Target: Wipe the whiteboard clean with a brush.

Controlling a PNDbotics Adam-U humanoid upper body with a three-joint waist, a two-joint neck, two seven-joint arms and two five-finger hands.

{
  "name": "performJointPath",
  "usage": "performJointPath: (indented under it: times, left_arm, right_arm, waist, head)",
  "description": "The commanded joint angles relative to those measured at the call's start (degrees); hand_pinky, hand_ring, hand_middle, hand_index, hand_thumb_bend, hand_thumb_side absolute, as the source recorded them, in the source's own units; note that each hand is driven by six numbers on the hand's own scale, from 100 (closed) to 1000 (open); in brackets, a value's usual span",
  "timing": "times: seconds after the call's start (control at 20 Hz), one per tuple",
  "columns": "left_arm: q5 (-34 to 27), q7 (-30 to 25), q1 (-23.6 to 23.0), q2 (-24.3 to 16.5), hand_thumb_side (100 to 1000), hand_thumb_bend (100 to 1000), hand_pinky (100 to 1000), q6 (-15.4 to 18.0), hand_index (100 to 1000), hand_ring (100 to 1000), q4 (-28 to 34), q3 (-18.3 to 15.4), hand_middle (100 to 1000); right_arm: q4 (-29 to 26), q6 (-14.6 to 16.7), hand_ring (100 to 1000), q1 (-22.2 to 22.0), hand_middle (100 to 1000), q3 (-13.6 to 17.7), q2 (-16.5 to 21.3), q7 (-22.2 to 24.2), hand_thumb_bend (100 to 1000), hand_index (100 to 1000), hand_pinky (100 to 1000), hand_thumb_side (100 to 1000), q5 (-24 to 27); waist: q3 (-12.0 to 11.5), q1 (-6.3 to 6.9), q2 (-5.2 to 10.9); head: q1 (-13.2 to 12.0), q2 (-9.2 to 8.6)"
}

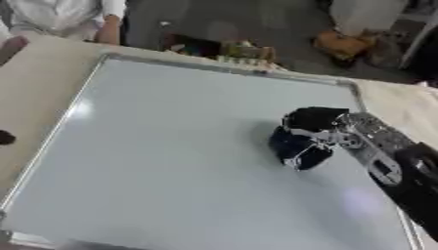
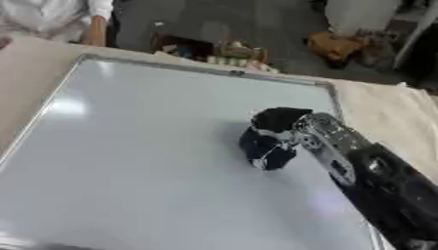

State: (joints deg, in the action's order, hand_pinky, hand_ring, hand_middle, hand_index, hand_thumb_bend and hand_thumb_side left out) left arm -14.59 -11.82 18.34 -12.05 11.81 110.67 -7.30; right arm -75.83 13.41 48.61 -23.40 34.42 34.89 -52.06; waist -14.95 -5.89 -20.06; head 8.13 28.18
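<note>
One whiteboard [image 1: 171, 161] fills most of the frame, lying flat on a beige table [image 1: 34, 93]; its pale grey face shows no visible marks, only a glare patch at the left side. A thin metal frame borders it. Beyond the table's far edge, at the top of the frame, lies a dark floor with a low cluster of coloured items [image 1: 227, 51], an orange-brown object [image 1: 342, 44] at upper right, and a white block [image 2: 363, 14] above it.

The right hand [image 1: 312, 132] enters from the lower right corner on a black and silver arm and sits on the right-centre of the board. Its fingers are curled round a dark blue brush [image 1: 295, 149], which is pressed against the board surface under the hand. The brush's exact shape cannot be made out.

The left eye view alone shows a small dark shape [image 1: 5, 137] at the left edge on the table, and a pinkish blur at the upper left corner that cannot be identified. The right eye view shows more of the arm and more of the cloth-like table surface to the right of the board. The left hand cannot be identified in either view.
</note>
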Motion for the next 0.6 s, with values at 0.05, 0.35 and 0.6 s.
performJointPath:
  times: [0.05,0.35,0.6]
  left_arm:
    - [-0.2,0.0,0.5,-0.4,977,254,676,-0.3,758,626,1.2,0.0,616]
    - [-0.3,0.1,0.4,-0.4,975,256,675,-0.5,758,628,1.2,0.1,617]
    - [-0.3,0.2,0.4,-0.5,973,257,675,-0.6,758,629,1.3,0.0,617]
  right_arm:
    - [-0.8,-0.1,554,0.4,166,-1.1,-1.6,0.4,100,200,548,430,-0.6]
    - [-2.4,0.5,535,1.0,157,-2.1,-3.5,0.9,100,200,520,453,-0.6]
    - [-5.1,1.2,519,1.1,153,-3.7,-4.4,2.0,100,206,489,467,0.4]
  waist:
    - [0.1,0.46,1.26]
    - [0.3,0.40,1.72]
    - [0.6,0.30,2.05]
  head:
    - [-0.3,0.62]
    - [-0.3,0.84]
    - [-0.4,1.02]
